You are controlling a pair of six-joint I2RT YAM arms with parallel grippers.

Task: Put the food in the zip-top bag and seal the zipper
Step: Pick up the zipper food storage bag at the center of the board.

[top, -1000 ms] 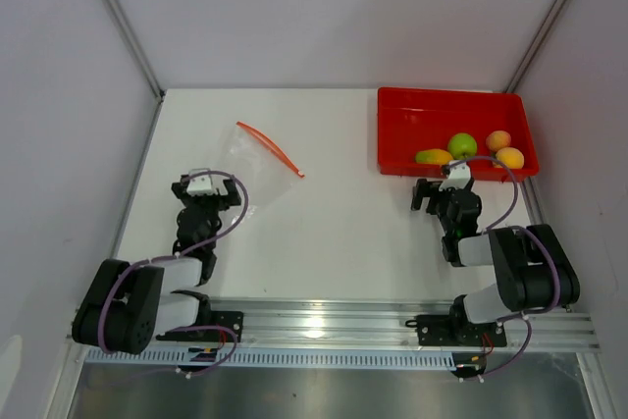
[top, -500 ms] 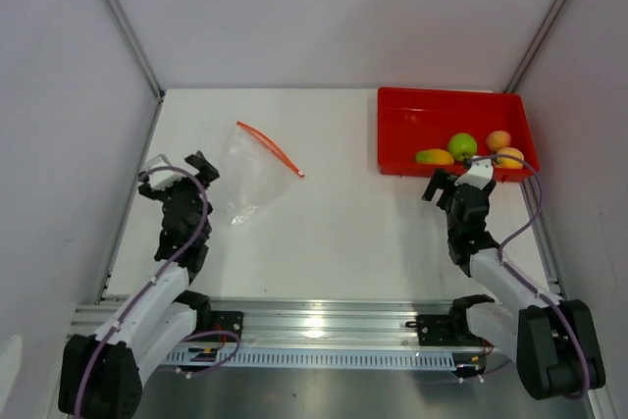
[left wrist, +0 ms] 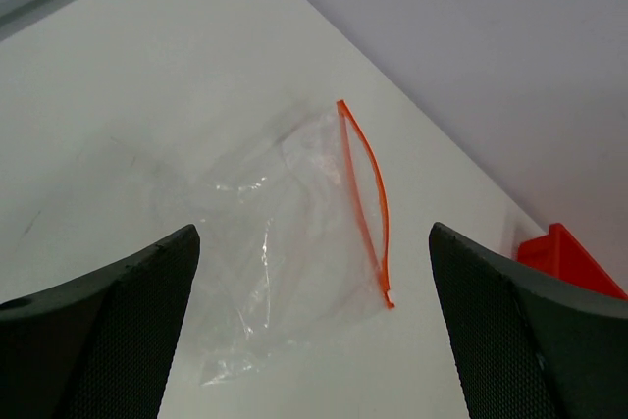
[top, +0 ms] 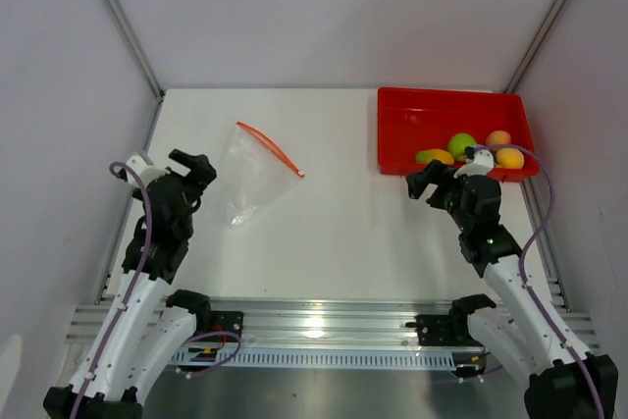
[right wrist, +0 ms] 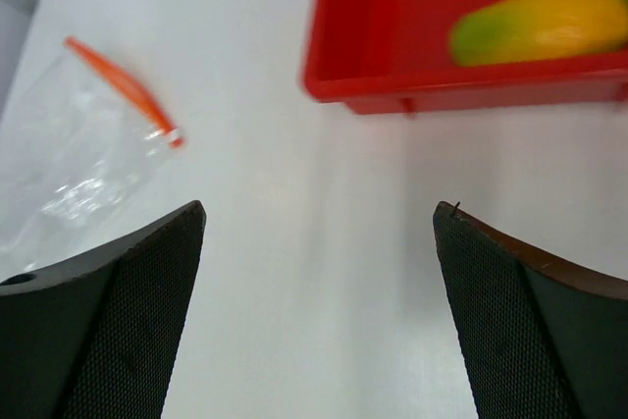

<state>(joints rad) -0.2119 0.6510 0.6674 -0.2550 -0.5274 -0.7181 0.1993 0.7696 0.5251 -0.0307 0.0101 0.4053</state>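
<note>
White matte table (top: pixel 343 233), bare apart from the task items, boxed in by plain pale grey walls on the left, far and right sides, with a metal corner strut (top: pixel 123 22) rising at each far corner. An aluminium rail (top: pixel 324 321) runs along the near edge and both arm bases are bolted to it. The zip-top bag (top: pixel 257 172) lies flat and empty at left-centre, the zipper (top: pixel 270 148) running diagonally along its far-right edge; in the left wrist view the two halves of the strip bow slightly apart. The red tray (top: pixel 397 115) sits in the far-right corner. All the food is in it, near-right part: green apple (top: pixel 461 144), mango (top: pixel 434 156) against the near wall, two peaches (top: pixel 498 138) (top: pixel 509 157). Left gripper (left wrist: pixel 314 231): fingers spread wide, holding nothing, above the table just left of the bag and pointed at it. Right gripper (right wrist: pixel 319 207): also spread wide and empty, over bare table just in front of the tray's near-left corner.
</note>
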